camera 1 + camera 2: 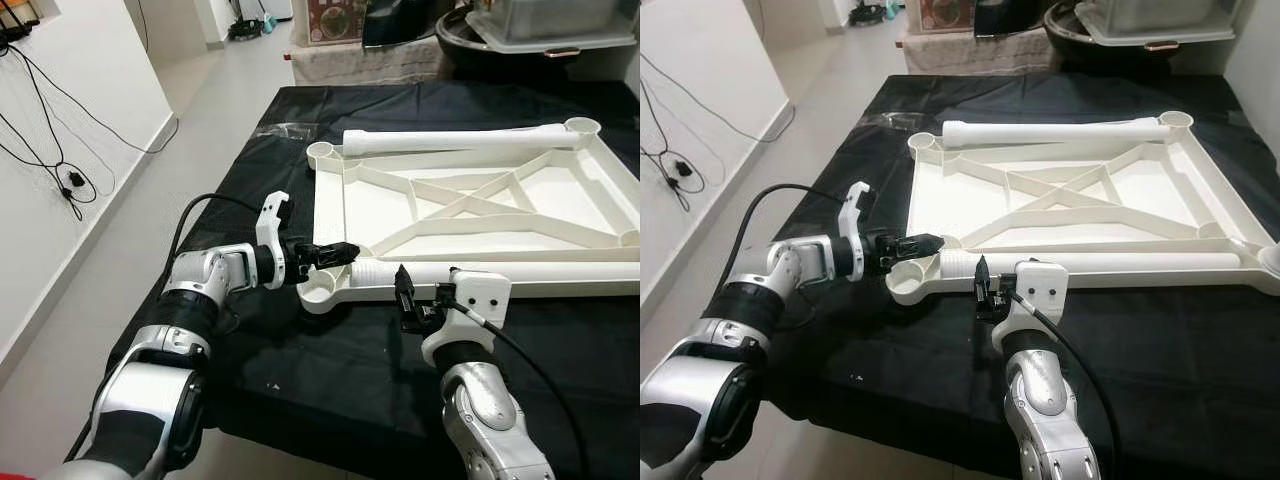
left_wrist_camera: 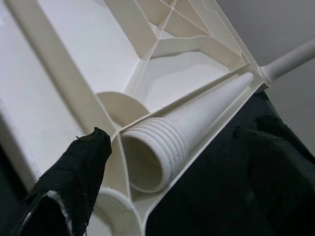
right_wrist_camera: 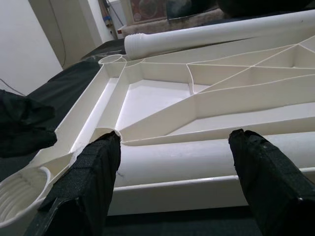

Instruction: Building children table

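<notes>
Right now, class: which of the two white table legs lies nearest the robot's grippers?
The near leg, along the tabletop's front edge between both grippers; the other leg lies along the far edge.

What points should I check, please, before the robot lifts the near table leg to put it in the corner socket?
1. Right gripper fingers open on both sides of the near leg: ok.
2. Left gripper at the threaded end of the leg: ok; whether it grips: cannot tell.
3. Near-left corner socket free of objects: ok.
4. Tabletop frame lies upside down, flat on the black cloth: ok.
5. Far leg rests out of the way on the far rim: ok.
</notes>
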